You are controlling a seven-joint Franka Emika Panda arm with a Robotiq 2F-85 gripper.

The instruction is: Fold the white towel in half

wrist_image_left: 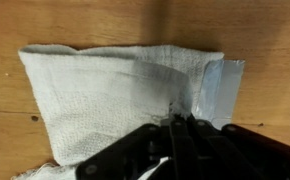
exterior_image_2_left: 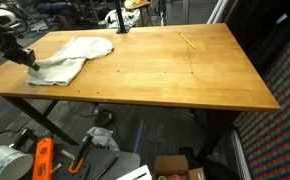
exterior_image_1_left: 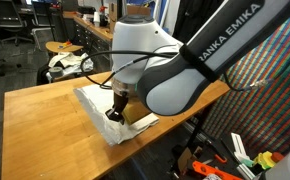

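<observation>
The white towel (wrist_image_left: 105,90) lies crumpled on the wooden table (exterior_image_2_left: 165,70), near one end, and shows in both exterior views (exterior_image_1_left: 91,98) (exterior_image_2_left: 73,55). My gripper (wrist_image_left: 177,121) comes down onto it near one edge, with the fingers pressed together and a small pucker of cloth pinched between the tips. In the exterior views the gripper (exterior_image_1_left: 115,114) (exterior_image_2_left: 29,60) sits low at the towel's edge, close to the table surface. The towel's right-hand part in the wrist view looks greyer and smoother. My arm hides part of the cloth in an exterior view.
A thin yellow stick (exterior_image_2_left: 187,41) lies on the far side of the table. A chair with a white cloth heap (exterior_image_1_left: 69,66) stands behind the table. Orange tools (exterior_image_2_left: 42,158) and boxes lie beside the table. The table edge runs close to the towel.
</observation>
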